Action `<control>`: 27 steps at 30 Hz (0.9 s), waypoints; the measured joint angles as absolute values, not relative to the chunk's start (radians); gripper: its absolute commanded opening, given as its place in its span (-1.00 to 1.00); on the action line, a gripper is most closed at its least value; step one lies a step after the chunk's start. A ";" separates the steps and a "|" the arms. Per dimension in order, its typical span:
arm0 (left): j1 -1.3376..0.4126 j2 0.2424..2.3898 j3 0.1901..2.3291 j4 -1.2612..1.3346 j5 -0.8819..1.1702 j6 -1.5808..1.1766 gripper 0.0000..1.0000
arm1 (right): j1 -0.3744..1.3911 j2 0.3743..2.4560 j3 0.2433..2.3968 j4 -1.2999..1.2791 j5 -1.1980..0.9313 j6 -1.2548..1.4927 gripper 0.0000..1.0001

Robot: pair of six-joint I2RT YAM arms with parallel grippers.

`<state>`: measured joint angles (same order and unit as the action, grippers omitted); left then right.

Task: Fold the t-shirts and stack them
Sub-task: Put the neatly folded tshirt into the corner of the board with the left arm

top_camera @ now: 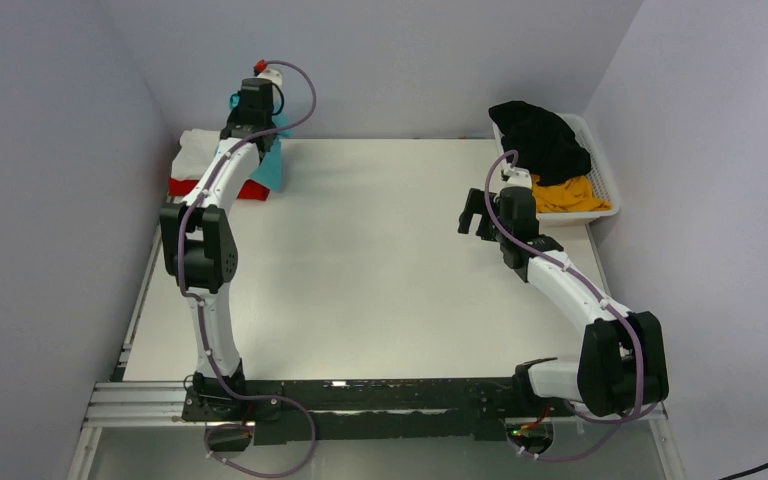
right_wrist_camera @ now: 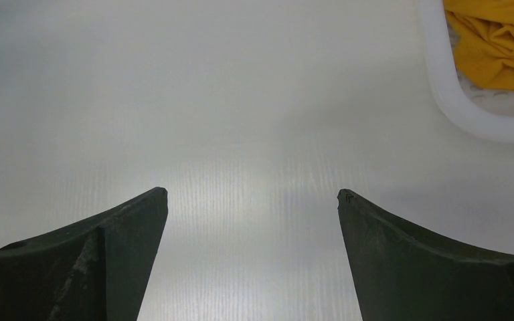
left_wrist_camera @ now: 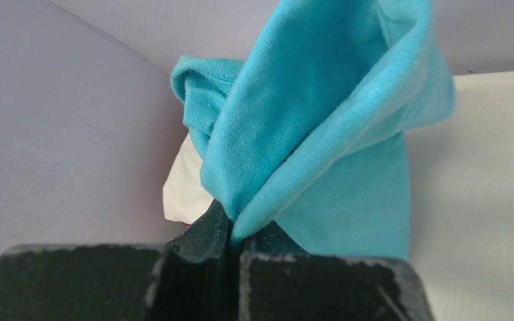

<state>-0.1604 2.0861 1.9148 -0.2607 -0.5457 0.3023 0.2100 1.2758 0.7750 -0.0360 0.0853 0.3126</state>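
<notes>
The right gripper (right_wrist_camera: 251, 194) has its jaws wide apart, nothing between them. Its two dark fingers (right_wrist_camera: 120, 254) occupy the lower left and lower right of the frame, above the bare white table (right_wrist_camera: 241, 100). At upper right, a white basket (right_wrist_camera: 455, 107) rim curves in, holding a crumpled yellow-orange t-shirt (right_wrist_camera: 495, 40).

teal t-shirt (left_wrist_camera: 321, 134) – plain turquoise | white t-shirt (top_camera: 196, 149) plain | red t-shirt (top_camera: 184, 188) plain | black t-shirt (top_camera: 540, 135) plain | yellow-orange t-shirt (right_wrist_camera: 495, 47) plain | basket (top_camera: 608, 190) – white (slatted sides) | table (top_camera: 380, 260) off-white | cables (top_camera: 314, 97) purple | walls (top_camera: 50, 150) pale lilac-grey
</notes>
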 measured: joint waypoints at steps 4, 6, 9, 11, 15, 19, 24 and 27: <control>-0.115 2.086 1.956 -0.284 -0.495 0.305 -1.00 | 0.210 1.281 0.775 -0.036 0.096 0.313 1.00; -0.105 2.086 1.981 -0.306 -0.459 0.300 -1.00 | 0.210 1.281 0.775 -0.036 0.099 0.313 1.00; -0.091 2.086 2.009 -0.320 -0.407 0.292 -1.00 | 0.210 1.281 0.775 -0.036 0.101 0.313 1.00; -0.079 2.086 2.024 -0.324 -0.371 0.285 -1.00 | 0.210 1.282 0.775 -0.036 0.101 0.313 1.00; -0.042 2.106 2.075 -0.345 -0.304 0.265 -1.00 | 0.210 1.284 0.775 -0.036 0.101 0.313 1.00; 0.009 2.154 2.125 -0.347 -0.266 0.264 -1.00 | 0.210 1.290 0.775 -0.036 0.104 0.313 1.00; 0.083 2.296 2.243 -0.367 -0.223 0.244 -0.84 | 0.210 1.291 0.775 -0.038 0.107 0.313 1.00; 0.129 2.410 2.349 -0.382 -0.196 0.190 -0.66 | 0.210 1.291 0.775 -0.045 0.114 0.313 1.00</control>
